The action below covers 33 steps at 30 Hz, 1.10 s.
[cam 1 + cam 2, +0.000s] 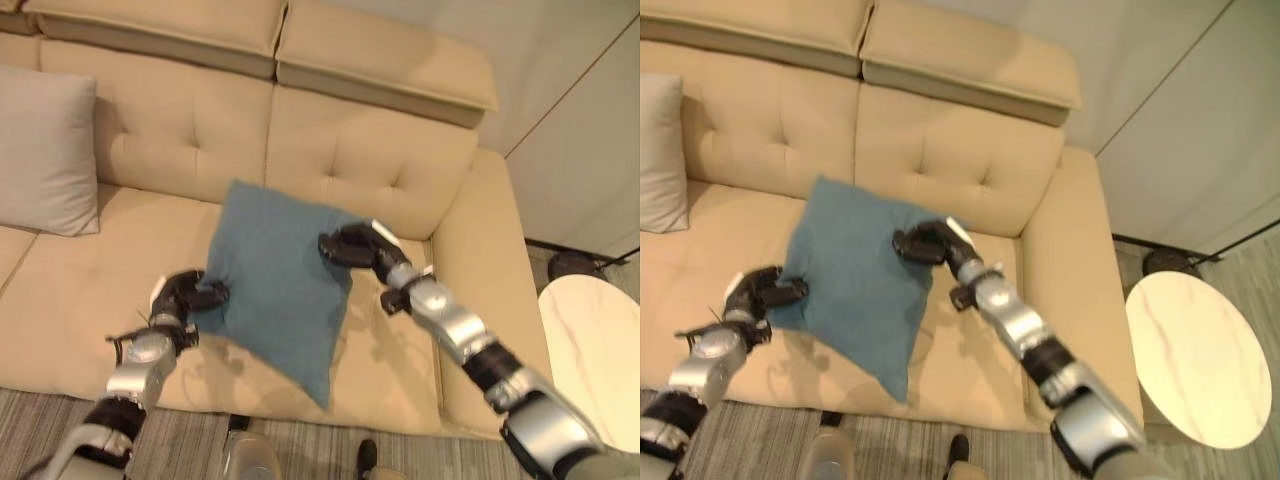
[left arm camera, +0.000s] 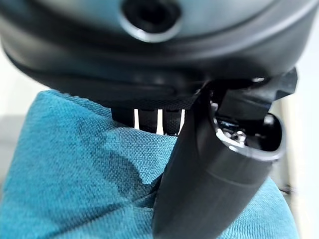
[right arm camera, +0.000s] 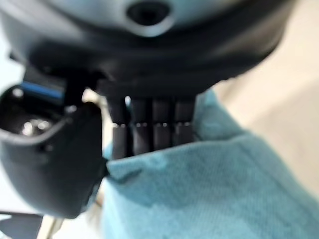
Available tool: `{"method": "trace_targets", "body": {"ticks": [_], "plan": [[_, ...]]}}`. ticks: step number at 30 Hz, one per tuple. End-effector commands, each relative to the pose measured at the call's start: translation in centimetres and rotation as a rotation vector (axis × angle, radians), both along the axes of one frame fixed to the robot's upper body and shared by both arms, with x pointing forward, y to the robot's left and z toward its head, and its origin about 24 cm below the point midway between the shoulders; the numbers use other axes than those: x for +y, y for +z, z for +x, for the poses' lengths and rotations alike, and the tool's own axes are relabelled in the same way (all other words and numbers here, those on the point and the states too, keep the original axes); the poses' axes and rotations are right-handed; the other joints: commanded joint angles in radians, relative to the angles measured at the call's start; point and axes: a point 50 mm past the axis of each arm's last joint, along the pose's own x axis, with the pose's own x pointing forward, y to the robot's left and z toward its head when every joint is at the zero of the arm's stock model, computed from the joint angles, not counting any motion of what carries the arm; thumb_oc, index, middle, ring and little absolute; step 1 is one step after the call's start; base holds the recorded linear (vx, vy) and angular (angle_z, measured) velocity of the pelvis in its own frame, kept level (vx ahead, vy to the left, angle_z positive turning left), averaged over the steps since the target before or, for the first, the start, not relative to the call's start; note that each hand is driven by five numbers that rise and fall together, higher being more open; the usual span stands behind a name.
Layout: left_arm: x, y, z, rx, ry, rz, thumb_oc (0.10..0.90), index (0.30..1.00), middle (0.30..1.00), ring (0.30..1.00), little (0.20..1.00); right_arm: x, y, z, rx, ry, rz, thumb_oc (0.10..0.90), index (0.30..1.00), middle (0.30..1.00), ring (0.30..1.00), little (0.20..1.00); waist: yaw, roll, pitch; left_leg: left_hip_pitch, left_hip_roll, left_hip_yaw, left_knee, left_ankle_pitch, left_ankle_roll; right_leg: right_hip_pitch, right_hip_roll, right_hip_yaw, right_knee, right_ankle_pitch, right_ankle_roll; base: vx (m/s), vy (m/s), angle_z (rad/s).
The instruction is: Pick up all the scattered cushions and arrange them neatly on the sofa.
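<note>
- We hold the blue cushion [image 1: 275,285] between both hands above the seat of the beige sofa [image 1: 380,160], one corner hanging toward the front edge.
- Our left hand [image 1: 185,297] pinches its left corner, thumb and fingers closed on the fabric.
- Our right hand [image 1: 350,245] curls over its upper right edge, gripping it.
- A grey cushion [image 1: 45,150] leans against the sofa back, well apart to the left.
- A round pale table [image 1: 1195,355] stands right of the sofa.

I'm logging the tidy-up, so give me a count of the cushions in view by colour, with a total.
Teal cushion, pinched between the left hand and right hand over the sofa seat: 1
Light grey cushion, leaning on the sofa back: 1
Total: 2
</note>
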Motion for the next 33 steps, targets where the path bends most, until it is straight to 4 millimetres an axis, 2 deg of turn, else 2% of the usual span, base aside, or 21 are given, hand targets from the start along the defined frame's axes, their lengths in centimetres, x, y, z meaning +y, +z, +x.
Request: {"method": "trace_targets", "body": {"ticks": [1, 2, 3, 4, 5, 6, 7, 10, 11, 12, 14, 16, 20, 21, 23, 24, 26, 29, 33], "plan": [[-9.5, 15.8, 4.3, -0.624, -0.353, 0.039, 0.4, 0.3, 0.3, 0.3, 0.3, 2.2, 11.8, 0.4, -0.413, 0.096, 0.001, 0.4, 0.3, 0.3, 0.3, 0.3, -0.046, 0.027, -0.024, -0.057, -0.009, 0.017, 0.009, -0.084, 0.042, -0.05, 0.024, 0.032, 0.087, -0.097, 0.01, -0.1, 0.024, 0.08], [-10.3, 17.7, 4.8, -0.665, -0.352, 0.055, 0.4, 0.3, 0.3, 0.3, 0.3, 2.0, 13.5, 1.0, -0.434, 0.061, 0.001, 0.4, 0.3, 0.3, 0.3, 0.3, -0.038, 0.029, -0.016, -0.081, -0.013, 0.016, 0.012, -0.081, 0.04, -0.062, 0.016, 0.017, 0.084, -0.096, 0.009, -0.07, -0.003, 0.0], [-11.0, 20.4, 5.5, -0.717, -0.328, 0.055, 0.4, 0.3, 0.3, 0.3, 0.3, 1.0, 16.7, 1.5, -0.492, -0.007, -0.032, 0.4, 0.3, 0.3, 0.3, 0.3, -0.032, 0.031, -0.007, -0.114, -0.026, 0.003, 0.014, -0.072, 0.037, -0.079, 0.012, 0.005, 0.082, -0.104, 0.011, -0.03, 0.003, -0.03], [-11.3, 21.8, 5.7, -0.75, -0.312, 0.004, 0.4, 0.3, 0.3, 0.3, 0.3, 0.8, 18.6, 1.4, -0.541, -0.048, -0.03, 0.4, 0.3, 0.3, 0.3, 0.3, -0.031, 0.035, 0.004, -0.128, -0.03, 0.003, 0.014, -0.073, 0.034, -0.091, 0.006, -0.002, 0.082, -0.107, 0.013, 0.0, 0.0, 0.0], [-12.5, 23.0, 6.0, -0.762, -0.313, -0.019, 0.4, 0.3, 0.3, 0.3, 0.3, 0.2, 20.2, 1.4, -0.582, -0.095, 0.004, 0.4, 0.3, 0.3, 0.3, 0.3, -0.032, 0.042, 0.01, -0.153, -0.037, -0.002, 0.013, -0.066, 0.032, -0.107, 0.002, -0.009, 0.082, -0.109, 0.014, -0.04, 0.008, 0.09], [-12.6, 24.2, 6.2, -0.781, -0.296, -0.012, 0.4, 0.3, 0.3, 0.3, 0.3, -0.7, 21.0, 1.4, -0.603, -0.145, -0.006, 0.4, 0.3, 0.3, 0.3, 0.3, -0.036, 0.045, 0.012, -0.173, -0.043, -0.006, 0.009, -0.054, 0.029, -0.126, -0.001, -0.012, 0.08, -0.099, 0.016, -0.01, 0.007, 0.15], [-12.7, 25.8, 6.1, -0.812, -0.272, 0.016, 0.4, 0.3, 0.3, 0.3, 0.3, -1.2, 23.0, 0.9, -0.676, -0.195, -0.057, 0.4, 0.3, 0.3, 0.3, 0.3, -0.038, 0.051, 0.015, -0.191, -0.044, -0.007, 0.009, -0.051, 0.024, -0.14, -0.003, -0.016, 0.084, -0.104, 0.019, -0.02, 0.028, 0.3], [-12.8, 29.2, 6.1, -0.861, -0.191, 0.062, 0.4, 0.3, 0.3, 0.3, 0.3, -4.1, 26.9, 0.1, -0.771, -0.371, -0.138, 0.4, 0.3, 0.3, 0.3, 0.3, -0.038, 0.065, 0.029, -0.245, -0.053, -0.01, 0.0, -0.031, 0.013, -0.178, -0.02, -0.034, 0.075, -0.102, 0.027, -0.01, 0.024, 0.16], [-12.6, 29.8, 6.1, -0.867, -0.166, 0.054, 0.4, 0.3, 0.3, 0.3, 0.3, -4.5, 27.5, 0.0, -0.772, -0.404, -0.148, 0.4, 0.3, 0.3, 0.3, 0.3, -0.04, 0.068, 0.038, -0.261, -0.058, -0.011, -0.001, -0.028, 0.013, -0.193, -0.026, -0.035, 0.074, -0.087, 0.033, -0.04, 0.019, 0.1], [-12.7, 31.0, 5.7, -0.898, -0.142, 0.09, 0.4, 0.3, 0.3, 0.3, 0.3, -5.8, 28.7, -0.5, -0.794, -0.461, -0.192, 0.4, 0.3, 0.3, 0.3, 0.3, -0.036, 0.069, 0.044, -0.291, -0.066, -0.014, -0.002, -0.01, 0.006, -0.208, -0.028, -0.036, 0.066, -0.079, 0.035, -0.03, 0.015, 0.07], [-13.0, 32.1, 5.6, -0.907, -0.11, 0.145, 0.4, 0.3, 0.3, 0.3, 0.3, -7.4, 30.5, -1.4, -0.815, -0.548, -0.255, 0.4, 0.3, 0.3, 0.3, 0.3, -0.044, 0.071, 0.046, -0.334, -0.076, -0.018, -0.018, 0.009, -0.002, -0.242, -0.034, -0.03, 0.049, -0.062, 0.04, -0.01, 0.006, 0.11], [-13.1, 32.9, 5.4, -0.921, -0.072, 0.148, 0.4, 0.3, 0.3, 0.3, 0.3, -8.1, 32.1, -2.3, -0.84, -0.604, -0.24, 0.4, 0.3, 0.3, 0.3, 0.3, -0.053, 0.056, 0.054, -0.371, -0.079, -0.013, -0.04, 0.019, -0.009, -0.266, -0.051, -0.033, 0.01, -0.016, 0.052, 0.0, 0.009, 0.27], [-11.8, 36.0, 4.1, -0.984, -0.017, 0.118, 0.4, 0.3, 0.3, 0.3, 0.3, -9.1, 35.8, -5.1, -0.941, -0.688, -0.251, 0.4, 0.3, 0.3, 0.3, 0.3, -0.056, 0.01, 0.058, -0.456, -0.081, -0.004, -0.039, 0.028, -0.019, -0.312, -0.062, -0.037, -0.024, -0.019, 0.059, 0.04, -0.013, 0.06], [-11.3, 36.7, 3.6, -1.009, 0.017, 0.141, 0.4, 0.3, 0.3, 0.3, 0.3, -9.2, 36.8, -6.1, -0.989, -0.72, -0.3, 0.4, 0.3, 0.3, 0.3, 0.3, -0.063, -0.014, 0.068, -0.48, -0.079, 0.0, -0.027, 0.025, -0.021, -0.32, -0.058, -0.042, -0.022, -0.015, 0.059, 0.05, -0.052, -0.02], [-11.3, 36.8, 3.6, -1.011, 0.018, 0.14, 0.4, 0.3, 0.3, 0.3, 0.3, -9.2, 36.9, -6.1, -0.992, -0.721, -0.301, 0.4, 0.3, 0.3, 0.3, 0.3, -0.063, -0.013, 0.068, -0.484, -0.08, -0.001, -0.023, 0.023, -0.021, -0.322, -0.058, -0.042, -0.021, -0.015, 0.06, 0.04, -0.028, 0.0], [-10.9, 37.4, 3.1, -1.043, 0.052, 0.113, 0.4, 0.3, 0.3, 0.3, 0.3, -9.1, 37.8, -7.1, -1.048, -0.752, -0.353, 0.4, 0.3, 0.3, 0.3, 0.3, -0.07, -0.032, 0.08, -0.493, -0.076, -0.003, -0.01, 0.016, -0.022, -0.319, -0.054, -0.05, -0.021, -0.021, 0.06, 0.08, -0.042, -0.02], [-10.8, 38.3, 2.4, -1.096, 0.076, 0.104, 0.4, 0.3, 0.3, 0.3, 0.3, -8.9, 39.1, -8.7, -1.136, -0.78, -0.376, 0.4, 0.3, 0.3, 0.3, 0.3, -0.082, -0.045, 0.087, -0.501, -0.075, -0.006, -0.001, 0.01, -0.024, -0.314, -0.053, -0.058, -0.023, -0.01, 0.064, 0.08, -0.045, 0.03], [-10.0, 39.5, 1.1, -1.173, 0.117, 0.077, 0.4, 0.3, 0.3, 0.3, 0.3, -7.9, 40.5, -10.5, -1.256, -0.8, -0.432, 0.4, 0.3, 0.3, 0.3, 0.3, -0.088, -0.05, 0.101, -0.516, -0.078, -0.005, 0.018, 0.003, -0.025, -0.318, -0.047, -0.064, -0.017, -0.001, 0.067, 0.03, 0.002, 0.21], [-10.1, 41.1, -0.4, -1.262, 0.127, 0.035, 0.4, 0.3, 0.3, 0.3, 0.3, -7.0, 42.3, -12.8, -1.368, -0.849, -0.495, 0.4, 0.3, 0.3, 0.3, 0.3, -0.091, -0.055, 0.111, -0.519, -0.074, -0.004, 0.016, 0.002, -0.026, -0.312, -0.048, -0.084, -0.021, -0.002, 0.068, 0.03, 0.003, 0.03]]}}
